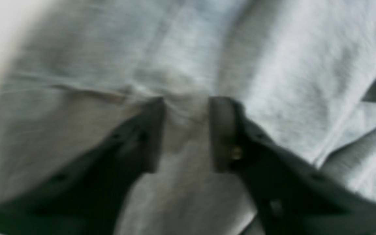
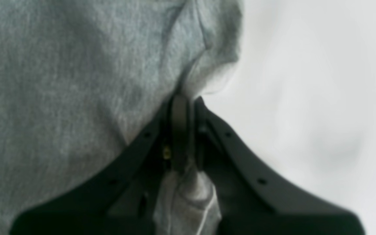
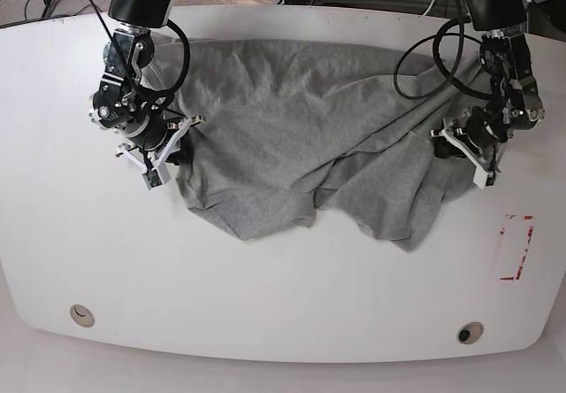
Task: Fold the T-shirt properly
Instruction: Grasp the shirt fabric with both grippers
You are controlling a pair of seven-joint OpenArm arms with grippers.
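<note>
Two hands are working the T-shirt (image 3: 309, 136), which is lying crumpled and spread across the upper middle of the white tabletop (image 3: 265, 304) in the base view, bunched into diagonal ridges with its lower edge hanging in two uneven lobes.

1. Right hand (image 2: 183, 101): the jaws are pinched tight on a fold of grey fabric, which is showing both above and below the fingertips in the right wrist view. In the base view this hand is sitting at the shirt's left edge.

2. Left hand (image 1: 186, 101): the jaws are standing apart with fabric lying between them, close to a seam or hem running toward the left of the left wrist frame. Whether cloth is actually being caught cannot be told; the frame is blurred. In the base view this hand is at the shirt's right edge.

Hazards from here:

- The left hand may be taking in too little cloth, or only one layer, so the edge could slip free once tension is applied.
- The left hand may be gathering several layers at once, because the fabric near it is rumpled; a lift would then be dragging a clump, not a corner.
- With only one side held firmly, any pull could be skewing the garment and deepening the ridges.
- Which part of the shirt each hand has is unclear, so the fold line may come out crooked.
</note>
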